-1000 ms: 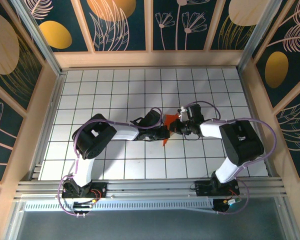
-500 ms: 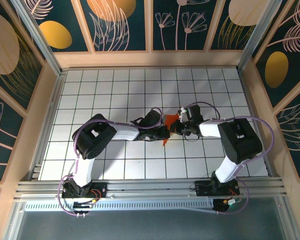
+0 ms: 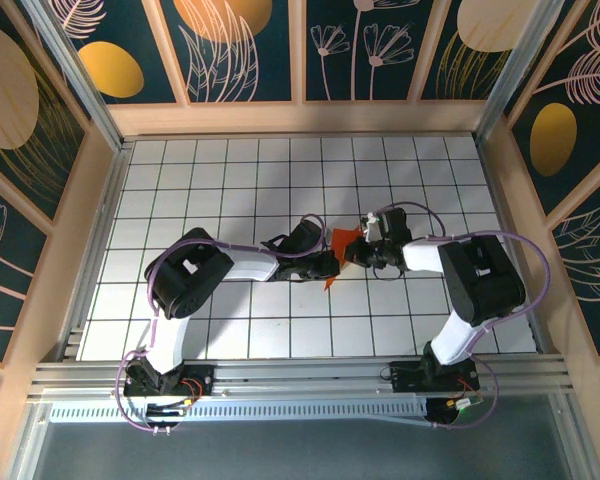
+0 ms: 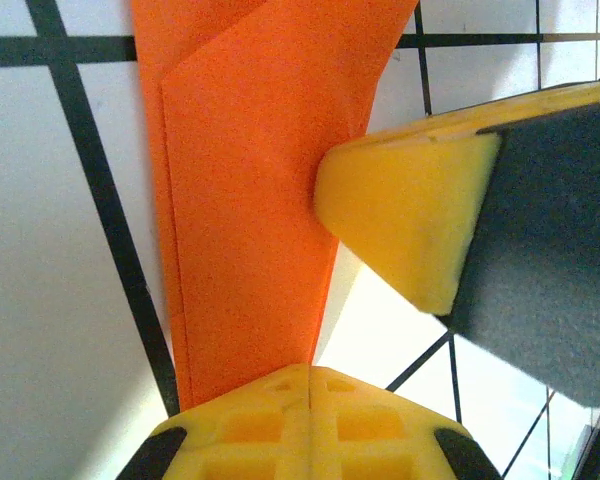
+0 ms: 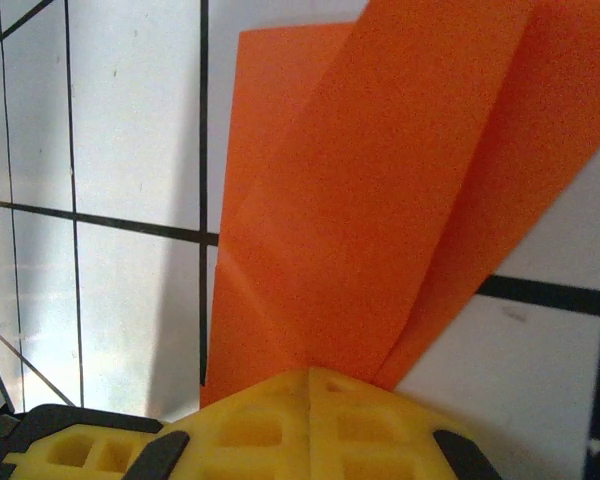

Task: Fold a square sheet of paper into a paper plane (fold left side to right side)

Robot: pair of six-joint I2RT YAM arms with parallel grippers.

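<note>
White gridded tabletop [image 3: 210,180] seen from above, two arms reaching in from the bottom edge to meet near frame centre. Left arm [image 3: 190,275] bends in from lower left; left fingers [image 3: 329,267] sit just right of centre, closed. Orange paper [image 3: 340,240] is between the two sets of fingers, near the middle of the grid, partly covered by them, a small orange tip poking out just below. Right fingers [image 3: 353,256] just right of the paper, closed too; right arm [image 3: 475,280] at right.

Left wrist view: paper [image 4: 250,200] is a long folded strip with a crease line along its left side, running from the top of frame down into the yellow left fingers [image 4: 260,425], which are shut and pinching its narrow end. Right fingers [image 4: 400,220] come in from the right, yellow tip touching the paper's right edge.

Right wrist view: paper [image 5: 380,200] shows overlapping folded layers fanning to upper right, bottom end pinched in the shut right fingers [image 5: 280,430].
</note>
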